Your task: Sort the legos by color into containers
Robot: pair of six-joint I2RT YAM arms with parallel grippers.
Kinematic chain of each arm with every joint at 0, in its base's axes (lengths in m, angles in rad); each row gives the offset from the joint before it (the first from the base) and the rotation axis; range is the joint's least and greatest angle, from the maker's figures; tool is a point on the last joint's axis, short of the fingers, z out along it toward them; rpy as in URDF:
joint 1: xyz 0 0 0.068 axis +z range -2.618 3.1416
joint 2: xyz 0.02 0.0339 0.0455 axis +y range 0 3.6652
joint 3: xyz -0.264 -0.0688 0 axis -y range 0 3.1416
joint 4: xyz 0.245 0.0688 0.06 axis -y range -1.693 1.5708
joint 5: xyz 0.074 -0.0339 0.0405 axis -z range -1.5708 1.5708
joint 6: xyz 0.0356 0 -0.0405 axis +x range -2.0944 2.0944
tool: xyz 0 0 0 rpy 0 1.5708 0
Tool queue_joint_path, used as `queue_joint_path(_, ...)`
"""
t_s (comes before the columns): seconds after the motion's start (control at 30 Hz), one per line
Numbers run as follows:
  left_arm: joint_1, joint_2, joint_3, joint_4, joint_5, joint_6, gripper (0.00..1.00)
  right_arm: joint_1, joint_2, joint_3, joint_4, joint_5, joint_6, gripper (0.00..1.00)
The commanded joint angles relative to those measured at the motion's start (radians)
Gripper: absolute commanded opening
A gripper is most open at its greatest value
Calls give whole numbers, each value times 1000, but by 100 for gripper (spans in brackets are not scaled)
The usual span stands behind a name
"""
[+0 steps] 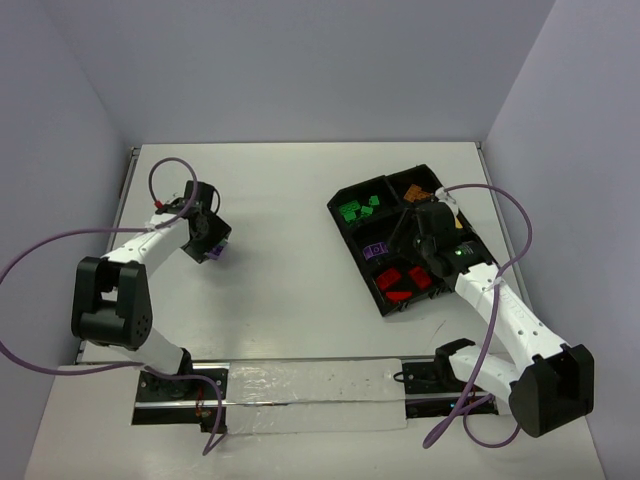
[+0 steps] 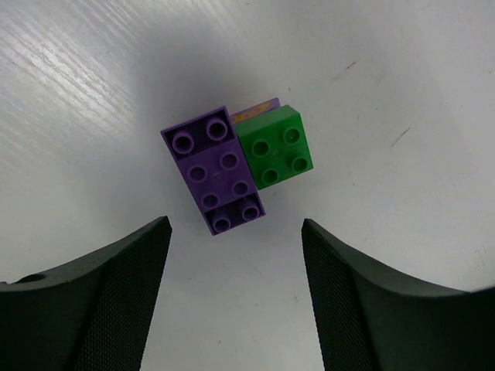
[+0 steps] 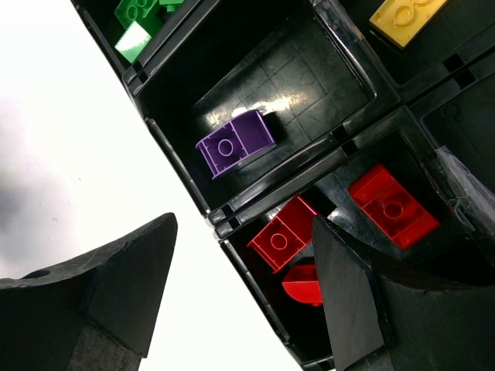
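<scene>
A long purple brick [image 2: 214, 171] and a green brick [image 2: 276, 147] lie side by side on the white table, a sliver of another piece behind them. My left gripper [image 2: 236, 270] hangs open just above them, empty; it shows in the top view [image 1: 208, 240] at the left. The black divided tray [image 1: 367, 266] stands at the right. It holds green bricks [image 1: 357, 209], a purple brick [image 3: 236, 143], red bricks [image 3: 285, 233] and a yellow brick [image 3: 406, 15]. My right gripper [image 3: 244, 278] is open and empty over the tray's middle, near the red compartment.
A clear plastic strip [image 1: 310, 396] lies along the near edge between the arm bases. Purple cables [image 1: 40, 250] loop at both sides. Grey walls close the table in on three sides.
</scene>
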Motion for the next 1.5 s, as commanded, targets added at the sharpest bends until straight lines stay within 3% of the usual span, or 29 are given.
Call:
queue_joint_path(0.0, 3, 18, -12, 98, -10, -23, 72, 7, 5, 53, 22, 6, -16, 78)
queue_joint_path(0.5, 3, 82, -38, 122, -10, -15, 60, 8, 6, 55, 24, 8, -7, 78)
queue_joint_path(0.67, 2, 78, -28, 126, 4, -4, 41, 7, 11, 59, 24, 10, -7, 78)
queue_joint_path(0.9, 2, 88, 47, 127, 85, 145, 0, 8, 15, 81, 35, -1, -15, 78)
queue_joint_path(0.97, 3, 68, 65, 138, 166, 206, 0, 7, 26, 101, 33, -28, -31, 78)
queue_joint_path(1.07, 3, 9, 68, 232, 426, 358, 0, 27, 12, 137, 84, -120, -82, 78)
queue_joint_path(1.1, 3, -3, 80, 244, 586, 424, 0, 38, 4, 142, 103, -196, -115, 78)
queue_joint_path(1.17, 3, 2, 110, 250, 722, 472, 0, 65, 4, 160, 135, -274, -153, 78)
queue_joint_path(1.23, 3, 13, 146, 267, 891, 507, 0, 168, 31, 239, 132, -332, -217, 77)
queue_joint_path(1.4, -7, 37, 193, 283, 1189, 551, 0, 298, 157, 404, 48, -379, -399, 74)
queue_joint_path(1.47, -17, 43, 225, 248, 1210, 580, 0, 317, 191, 430, 34, -378, -450, 72)
